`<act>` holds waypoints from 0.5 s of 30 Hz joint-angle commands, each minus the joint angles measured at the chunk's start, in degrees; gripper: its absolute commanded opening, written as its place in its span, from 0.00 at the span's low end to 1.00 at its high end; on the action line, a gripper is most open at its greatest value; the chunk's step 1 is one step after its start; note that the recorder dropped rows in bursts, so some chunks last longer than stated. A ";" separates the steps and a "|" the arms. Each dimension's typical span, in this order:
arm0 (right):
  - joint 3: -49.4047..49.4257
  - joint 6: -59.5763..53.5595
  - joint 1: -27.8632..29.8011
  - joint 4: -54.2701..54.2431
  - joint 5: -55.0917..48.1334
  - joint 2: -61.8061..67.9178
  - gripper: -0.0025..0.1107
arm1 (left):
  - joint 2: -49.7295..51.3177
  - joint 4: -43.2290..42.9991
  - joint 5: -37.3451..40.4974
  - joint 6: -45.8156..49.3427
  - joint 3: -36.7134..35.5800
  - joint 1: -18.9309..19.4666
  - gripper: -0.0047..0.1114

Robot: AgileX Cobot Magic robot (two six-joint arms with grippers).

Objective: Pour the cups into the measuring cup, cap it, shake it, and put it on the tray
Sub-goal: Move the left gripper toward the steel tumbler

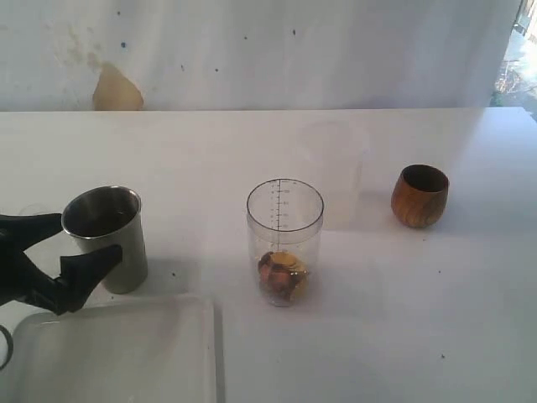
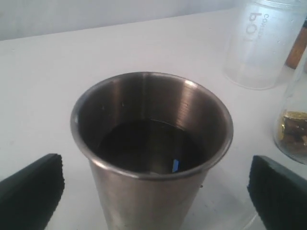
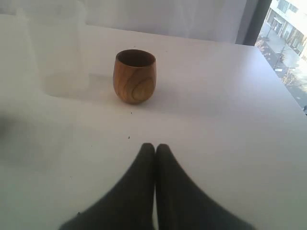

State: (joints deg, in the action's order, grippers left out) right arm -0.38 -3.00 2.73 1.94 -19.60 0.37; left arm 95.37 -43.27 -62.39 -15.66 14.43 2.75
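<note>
The steel tumbler [image 1: 107,239] [image 2: 148,148] stands upright on the white table at the left. My left gripper [image 1: 88,238] [image 2: 154,175] is open, one finger on each side of the tumbler with clear gaps. The tumbler's inside is dark. The clear measuring cup [image 1: 285,239] [image 2: 295,129] stands mid-table with brown and golden pieces at its bottom. The wooden cup [image 1: 419,197] [image 3: 135,76] stands at the right. My right gripper [image 3: 155,146] is shut on nothing, short of the wooden cup; the exterior view does not show it. The white tray [image 1: 109,353] lies front left. The cap is partly in view at the far left, behind my left gripper.
A frosted plastic cup [image 1: 336,168] [image 2: 264,43] [image 3: 57,48] stands behind the measuring cup, left of the wooden cup. The table's far edge meets a white wall with a tan stain [image 1: 116,88]. A window lies past the table's right side.
</note>
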 commanded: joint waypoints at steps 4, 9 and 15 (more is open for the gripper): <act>0.38 0.28 -0.29 -0.01 0.06 -0.37 0.02 | 0.52 -0.86 -1.46 0.83 0.26 -0.06 0.95; 0.38 0.28 -0.29 -0.01 0.06 -0.37 0.02 | 8.25 -0.49 -7.57 6.74 0.38 -0.06 0.95; 0.38 0.28 -0.29 -0.01 0.06 -0.37 0.02 | 14.81 -1.76 -7.57 8.23 4.56 -0.06 0.95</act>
State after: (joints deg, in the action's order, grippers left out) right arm -0.38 -3.00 2.73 1.94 -19.60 0.37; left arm 108.46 -43.99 -68.93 -7.76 17.39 2.75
